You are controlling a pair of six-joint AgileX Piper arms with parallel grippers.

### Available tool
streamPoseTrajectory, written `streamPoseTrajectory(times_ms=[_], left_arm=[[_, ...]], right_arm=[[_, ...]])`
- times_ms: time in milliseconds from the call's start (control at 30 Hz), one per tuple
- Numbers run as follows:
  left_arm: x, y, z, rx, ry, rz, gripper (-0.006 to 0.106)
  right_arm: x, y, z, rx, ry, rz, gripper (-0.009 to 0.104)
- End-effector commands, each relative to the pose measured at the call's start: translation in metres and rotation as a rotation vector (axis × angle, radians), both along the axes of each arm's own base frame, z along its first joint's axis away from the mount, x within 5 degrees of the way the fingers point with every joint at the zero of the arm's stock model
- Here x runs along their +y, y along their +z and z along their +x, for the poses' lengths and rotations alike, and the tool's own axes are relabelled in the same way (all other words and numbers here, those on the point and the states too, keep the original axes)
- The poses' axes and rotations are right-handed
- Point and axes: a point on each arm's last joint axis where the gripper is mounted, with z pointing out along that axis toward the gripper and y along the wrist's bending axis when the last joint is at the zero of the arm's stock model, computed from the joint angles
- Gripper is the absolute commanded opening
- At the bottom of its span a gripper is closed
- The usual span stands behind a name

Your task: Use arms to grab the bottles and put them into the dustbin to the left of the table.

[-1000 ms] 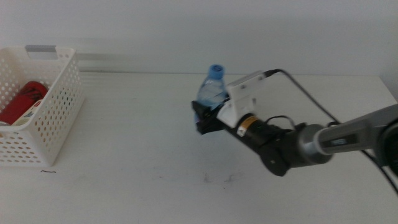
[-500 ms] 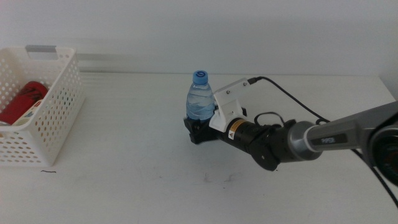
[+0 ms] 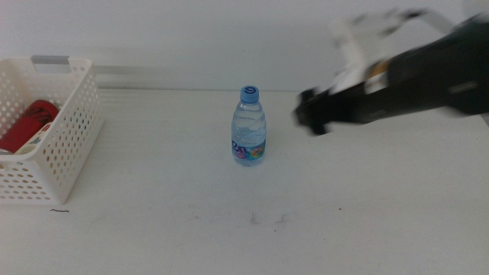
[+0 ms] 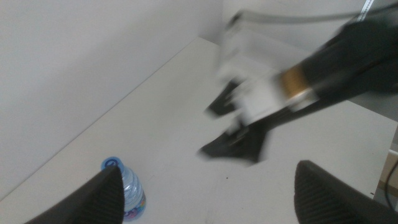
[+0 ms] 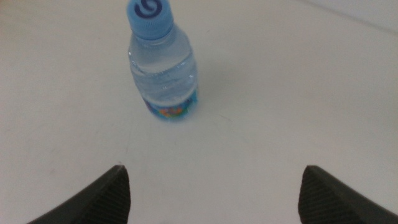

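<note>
Water bottle [image 3: 249,127] stands upright on the bench [image 3: 153,221], just ahead of the released right pincer [image 3: 309,121] and clear of it. We judge it light, smooth and slightly crushable; we take it at mid-body, above the label. Left pincer [image 4: 205,186] gapes wide.

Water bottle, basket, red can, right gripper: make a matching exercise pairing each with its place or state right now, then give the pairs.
Things:
1. water bottle
2. dustbin
3. red can
4. right gripper

Places or states:
A. lying inside the white basket
B. open, off the table, to the right of the bottle and clear of it
C. standing upright alone mid-table, blue cap on
D. at the table's left edge, perforated white walls

Pairs: 1-C, 2-D, 3-A, 4-B

The left gripper is open and out of the middle view.
</note>
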Motion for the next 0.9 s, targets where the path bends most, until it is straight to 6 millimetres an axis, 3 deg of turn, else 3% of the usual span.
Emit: streamPoseTrajectory(times_ms=[0, 100, 200, 633, 767, 833, 867], left_arm=[[0.0, 0.001, -0.001, 0.0, 0.0, -0.007, 0.094], [0.0, 0.001, -0.001, 0.0, 0.0, -0.007, 0.094], [0.0, 0.001, -0.001, 0.0, 0.0, -0.007, 0.094], [0.004, -0.003, 0.004, -0.036, 0.055, 0.064, 0.094], [-0.017, -0.035, 0.009, -0.096, 0.133, 0.109, 0.094], [-0.033, -0.07, 0.009, -0.192, 0.222, 0.024, 0.094], [-0.04, -0.097, 0.009, -0.239, 0.239, -0.002, 0.094]], right_arm=[[-0.023, 0.035, -0.032, 0.01, -0.014, -0.022, 0.092], [-0.041, 0.068, -0.06, -0.062, -0.019, 0.025, 0.091], [-0.051, 0.088, -0.075, -0.136, -0.022, 0.079, 0.091], [-0.053, 0.096, -0.078, -0.186, -0.016, 0.106, 0.091], [-0.053, 0.096, -0.078, -0.19, -0.016, 0.104, 0.091], [-0.053, 0.096, -0.078, -0.185, -0.015, 0.114, 0.091], [-0.051, 0.095, -0.078, -0.173, -0.015, 0.128, 0.091]])
